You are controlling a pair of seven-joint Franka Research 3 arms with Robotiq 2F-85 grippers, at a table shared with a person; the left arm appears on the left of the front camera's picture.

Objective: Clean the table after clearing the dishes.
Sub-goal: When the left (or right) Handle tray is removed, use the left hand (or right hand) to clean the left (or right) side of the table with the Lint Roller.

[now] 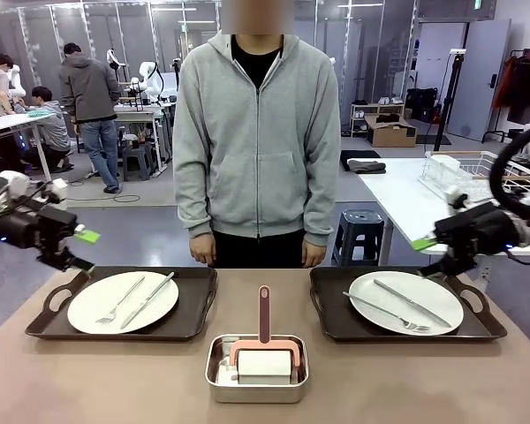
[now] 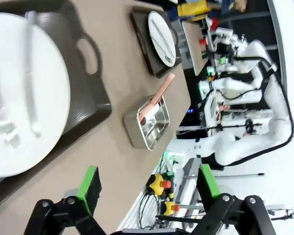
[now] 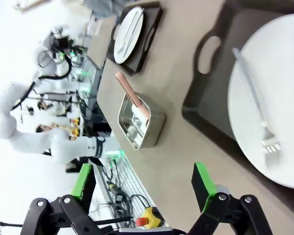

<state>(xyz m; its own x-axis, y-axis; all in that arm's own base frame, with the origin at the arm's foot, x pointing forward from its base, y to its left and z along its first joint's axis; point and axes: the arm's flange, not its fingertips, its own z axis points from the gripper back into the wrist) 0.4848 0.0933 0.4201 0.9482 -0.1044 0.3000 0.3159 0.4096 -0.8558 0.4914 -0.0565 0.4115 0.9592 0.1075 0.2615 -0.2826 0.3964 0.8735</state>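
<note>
Two dark brown handled trays lie on the beige table (image 1: 71, 380). The left tray (image 1: 199, 309) carries a white plate (image 1: 93, 309) with a fork and knife, and so does the right tray (image 1: 327, 314) with its plate (image 1: 442, 296). My left gripper (image 1: 83, 250) hovers open high above the left tray's far left corner. My right gripper (image 1: 431, 253) hangs open over the right tray's far right side. In the left wrist view the open left gripper (image 2: 149, 185) looks past the near plate (image 2: 44, 88). The right wrist view has the open right gripper (image 3: 143, 183) beside its plate (image 3: 279, 98).
A shallow steel pan (image 1: 256, 389) holding a pink-handled white roller (image 1: 264, 353) sits at the table's front middle. A person (image 1: 256, 150) in a grey hoodie stands at the far edge, hands down. A white side table (image 1: 397, 199) with a wire rack stands behind on the right.
</note>
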